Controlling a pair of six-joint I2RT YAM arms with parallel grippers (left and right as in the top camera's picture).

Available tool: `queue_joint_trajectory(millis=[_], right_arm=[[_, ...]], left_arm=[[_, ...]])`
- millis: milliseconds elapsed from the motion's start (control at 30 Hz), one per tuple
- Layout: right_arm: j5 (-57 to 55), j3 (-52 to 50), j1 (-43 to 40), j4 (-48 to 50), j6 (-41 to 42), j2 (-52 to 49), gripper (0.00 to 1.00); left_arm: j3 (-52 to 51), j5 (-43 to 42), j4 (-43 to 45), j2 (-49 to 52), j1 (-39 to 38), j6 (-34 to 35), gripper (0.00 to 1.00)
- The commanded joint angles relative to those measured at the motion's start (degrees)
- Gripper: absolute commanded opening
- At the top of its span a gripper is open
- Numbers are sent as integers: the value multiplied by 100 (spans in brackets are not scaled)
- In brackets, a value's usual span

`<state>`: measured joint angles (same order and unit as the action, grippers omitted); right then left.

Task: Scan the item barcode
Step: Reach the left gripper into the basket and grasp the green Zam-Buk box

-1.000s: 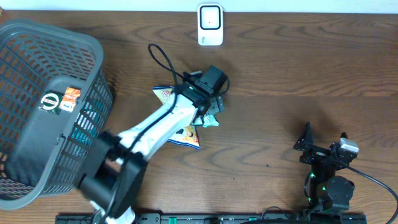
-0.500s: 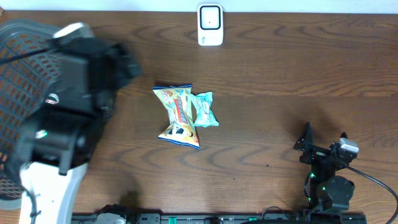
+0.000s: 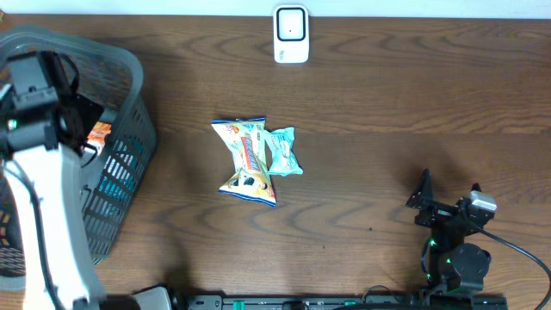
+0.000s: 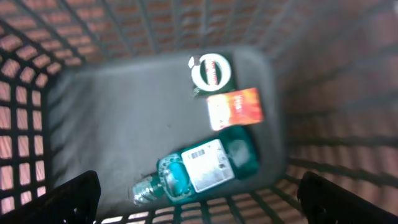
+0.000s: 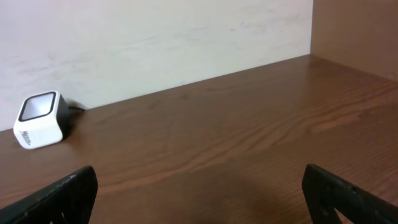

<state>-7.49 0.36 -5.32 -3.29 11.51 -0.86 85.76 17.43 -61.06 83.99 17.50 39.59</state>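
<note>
**Left pincer spread above the basket; two packets lie mid-counter**

A dark wood-grain counter (image 3: 387, 103) fills the overhead view, with a strip of pale wall along the top edge. At top centre, close to that wall, stands a white barcode scanner (image 3: 291, 34). The right wrist view shows it at far left, its dark window facing up.

Near the middle of the counter lies a yellow snack bag (image 3: 248, 162). A smaller teal packet (image 3: 283, 151) touches its right side. Both are well apart from the scanner and from either arm.

A grey plastic basket (image 3: 136, 82) takes up the upper left of the overhead view. The left arm (image 3: 39, 198) rises from the lower left and reaches over it.

The left wrist view, somewhat blurred, looks down at the basket floor. There the left pincer (image 4: 199, 186) is spread wide and holds nothing, its fingertips (image 4: 78, 196) in the bottom corners.

Three items lie below it:
- A dark green box (image 4: 212, 70) with a white ring mark is uppermost.
- An orange packet (image 4: 235, 109) lies just under the box.
- A teal bottle (image 4: 208, 163) lies on its side just beneath the packet, its white label facing up.

The right arm (image 3: 455, 245) sits at the lower right of the overhead view. The right pincer (image 5: 199, 186) is likewise spread and empty, held level well above bare counter.
</note>
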Motion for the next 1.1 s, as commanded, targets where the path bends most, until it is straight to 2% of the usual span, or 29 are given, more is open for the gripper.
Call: queue_joint_trajectory(millis=[0,167,433,833,1067], right_arm=[[-33,-4,48,-20,24,11,99],[-33,-4,48,-22,24,11,99],[-31,-4,48,-22,24,11,99],[-33,-4,48,-22,24,11,99],[-31,-4,48,-22,24,11,99]], left_arm=[[-15,-22,219,479,162,214,98],[-15,-24,782,1217,376,245,98],[-15,-22,1163,2184,573,507,98],[-15,20,1943,2957,597,568,98],[-15,509,2026,3222,597,879,98]])
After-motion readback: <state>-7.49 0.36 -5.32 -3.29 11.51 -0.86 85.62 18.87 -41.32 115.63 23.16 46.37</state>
